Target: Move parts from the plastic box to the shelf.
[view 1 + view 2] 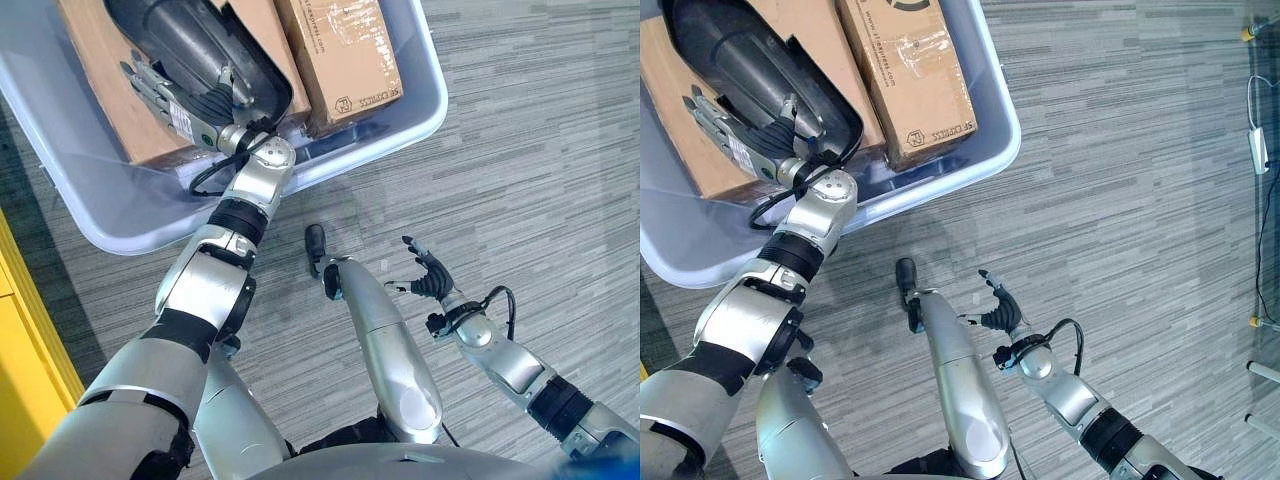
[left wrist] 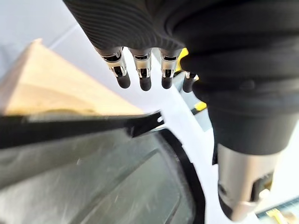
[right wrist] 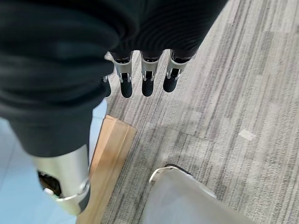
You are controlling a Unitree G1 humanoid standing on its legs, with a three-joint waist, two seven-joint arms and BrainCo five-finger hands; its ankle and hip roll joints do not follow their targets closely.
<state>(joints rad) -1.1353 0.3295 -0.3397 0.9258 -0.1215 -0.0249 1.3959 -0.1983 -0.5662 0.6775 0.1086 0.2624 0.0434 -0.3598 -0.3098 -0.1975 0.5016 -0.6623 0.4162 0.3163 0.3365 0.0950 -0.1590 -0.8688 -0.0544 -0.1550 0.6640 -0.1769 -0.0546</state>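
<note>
The left hand (image 1: 165, 100) reaches into the plastic box (image 1: 420, 110), its fingers (image 2: 145, 77) relaxed and straight, grasping nothing; they hover just above the dark moulded part (image 1: 200, 45), and whether they touch it cannot be told. That part, a long black shell with a raised rim, lies tilted across the big cardboard box (image 1: 95, 80) in the bin, with a second, narrower carton (image 1: 340, 50) just beside it. It looks like stiff, light plastic, smooth on its curved back and likely to slip, so the rim edge nearest the hand seems the safest hold, thumb under and fingers over. The right hand (image 1: 1000, 310) hangs released over the grey carpet (image 1: 1140, 180), well apart from the bin, fingers loosely spread. The left wrist view gives the part's inner face and thin edge up close, which the head views cannot. The right wrist view shows a carton corner (image 3: 110, 158) beside the carpet
</note>
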